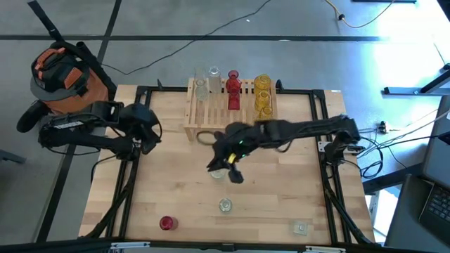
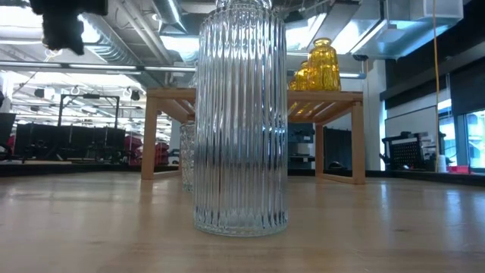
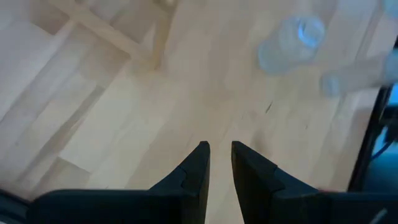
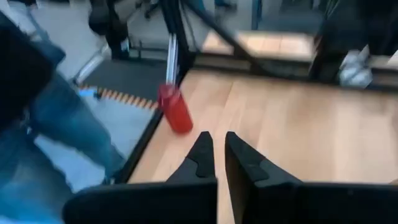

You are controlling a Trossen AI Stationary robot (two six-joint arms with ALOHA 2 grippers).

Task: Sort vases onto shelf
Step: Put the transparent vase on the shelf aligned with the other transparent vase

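Note:
The shelf (image 1: 232, 105) stands at the table's far middle. On its slatted top stand two clear vases (image 1: 200, 88), a red vase (image 1: 233, 88) and yellow vases (image 1: 262, 95). On the table stand a clear vase (image 1: 219, 173), a second clear vase (image 1: 225, 204), a third (image 1: 301, 226) and a red vase (image 1: 166, 223). My right gripper (image 4: 219, 142) is shut and holds nothing; it hangs over the table's middle (image 1: 235, 176), close beside the first clear vase. My left gripper (image 3: 219, 152) hovers near the table's left edge (image 1: 149, 137), its fingers nearly together with nothing between them.
An orange vacuum (image 1: 63, 74) stands on the floor beyond the far left corner. A person's legs in jeans (image 4: 56, 124) show past the table's near edge. Bare wood lies between the shelf and the near vases.

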